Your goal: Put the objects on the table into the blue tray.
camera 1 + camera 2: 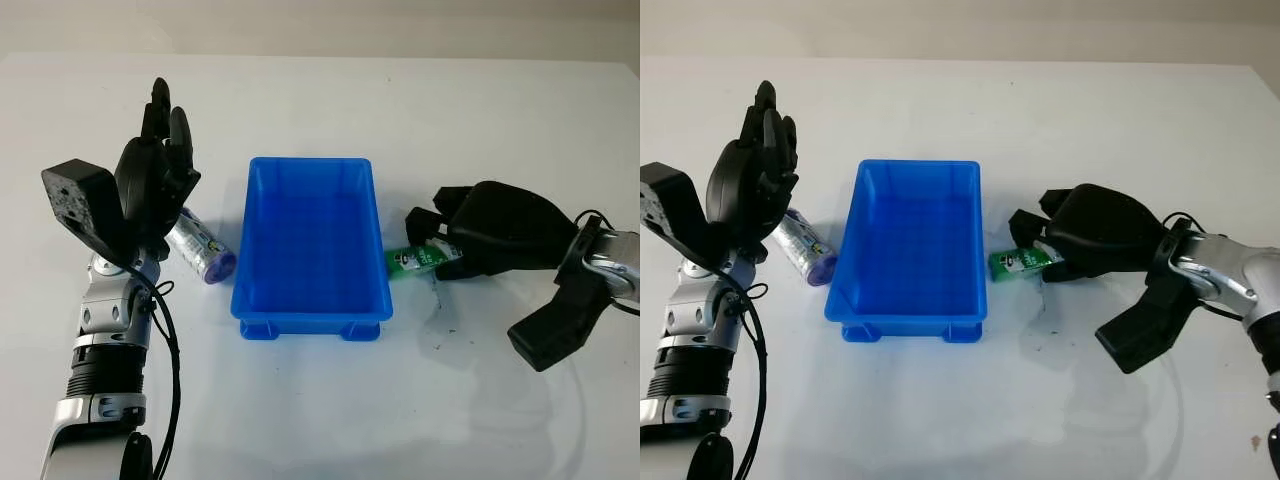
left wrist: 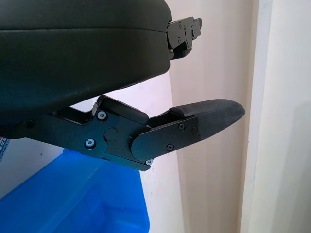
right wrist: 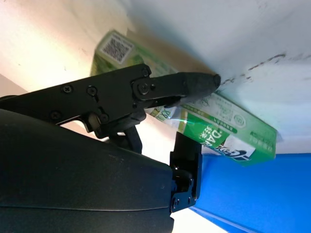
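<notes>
The blue tray stands in the middle of the white table. Just to its right lies a green package on the table, and my right hand is shut on it; in the right wrist view a finger crosses the green package and the thumb sits under it, beside the tray wall. A silver and purple tube lies left of the tray. My left hand is open and raised above that tube, fingers pointing level toward the table's back edge, not touching it.
The table's back edge meets a pale wall beyond the tray. Dark scuff marks spot the table in front of the right hand. The tray holds nothing.
</notes>
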You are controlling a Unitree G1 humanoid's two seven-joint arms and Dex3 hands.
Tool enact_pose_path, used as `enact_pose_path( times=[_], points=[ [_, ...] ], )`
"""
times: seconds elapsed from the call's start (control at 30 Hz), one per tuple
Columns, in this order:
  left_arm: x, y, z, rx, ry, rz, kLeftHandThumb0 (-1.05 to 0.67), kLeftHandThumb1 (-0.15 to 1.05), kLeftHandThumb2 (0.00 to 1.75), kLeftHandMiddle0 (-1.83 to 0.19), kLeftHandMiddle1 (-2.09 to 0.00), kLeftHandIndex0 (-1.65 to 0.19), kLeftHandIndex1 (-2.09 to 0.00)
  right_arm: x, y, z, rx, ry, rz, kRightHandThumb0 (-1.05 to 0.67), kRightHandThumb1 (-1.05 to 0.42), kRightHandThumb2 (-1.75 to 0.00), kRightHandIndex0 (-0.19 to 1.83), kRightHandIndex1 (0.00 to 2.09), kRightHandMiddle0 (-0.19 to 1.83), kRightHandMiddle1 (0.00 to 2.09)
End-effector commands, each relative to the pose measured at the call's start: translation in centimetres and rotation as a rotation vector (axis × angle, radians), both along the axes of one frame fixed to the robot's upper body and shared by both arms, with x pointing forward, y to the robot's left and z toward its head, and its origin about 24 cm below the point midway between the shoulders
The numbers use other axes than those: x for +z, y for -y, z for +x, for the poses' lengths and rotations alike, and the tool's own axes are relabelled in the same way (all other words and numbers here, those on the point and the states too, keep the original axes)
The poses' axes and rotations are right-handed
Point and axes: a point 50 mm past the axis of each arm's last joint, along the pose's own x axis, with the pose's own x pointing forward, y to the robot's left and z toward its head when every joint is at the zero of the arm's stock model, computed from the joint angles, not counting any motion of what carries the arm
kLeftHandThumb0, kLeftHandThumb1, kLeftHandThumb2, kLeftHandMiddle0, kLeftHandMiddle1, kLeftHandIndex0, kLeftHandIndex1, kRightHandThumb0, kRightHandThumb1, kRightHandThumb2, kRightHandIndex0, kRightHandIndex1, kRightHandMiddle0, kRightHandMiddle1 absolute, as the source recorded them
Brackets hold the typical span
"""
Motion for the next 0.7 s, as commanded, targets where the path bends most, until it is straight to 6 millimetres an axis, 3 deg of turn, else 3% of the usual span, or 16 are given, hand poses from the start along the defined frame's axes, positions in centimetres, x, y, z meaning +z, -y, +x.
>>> enact_pose_path(
  times=[0.0, 0.23, 0.33, 0.47, 0.67],
  points=[
    [0.6, -0.3, -0.1, 0.006, 0.018, 0.021, -0.76, 1.05, 0.71, 0.19, 0.0, 0.19, 0.0, 1.2, 0.1, 0.8, -0.044, 0.024, 0.085, -0.51, -1.05, -0.33, 0.98, 2.09, 0.69, 2.09],
    [0.6, -0.3, -0.1, 0.001, 0.02, 0.02, -0.75, 1.05, 0.71, 0.19, 0.0, 0.19, 0.0, 3.3, 1.9, 2.5, -0.179, 0.104, 0.118, -0.5, -1.05, -0.29, 0.71, 2.09, 0.51, 2.09],
    [0.6, -0.2, -0.2, 0.001, 0.019, 0.018, -0.75, 1.05, 0.71, 0.19, 0.0, 0.19, 0.0, 3.3, 2.1, 2.9, -0.192, 0.117, 0.137, -0.5, -1.05, -0.29, 0.73, 2.09, 0.5, 2.09],
    [0.6, -0.2, -0.2, 0.005, 0.016, 0.016, -0.75, 1.05, 0.7, 0.19, 0.0, 0.19, 0.0, 3.3, 1.7, 3.1, -0.185, 0.133, 0.158, -0.49, -1.05, -0.29, 0.72, 2.09, 0.51, 2.09],
    [0.6, -0.1, -0.1, -0.012, 0.014, 0.014, -0.75, 1.05, 0.71, 0.19, 0.0, 0.19, 0.0, 3.9, 0.2, 3.9, -0.2, 0.311, 0.219, -0.44, -1.05, -0.21, 0.75, 2.09, 0.51, 2.09]
  ],
)
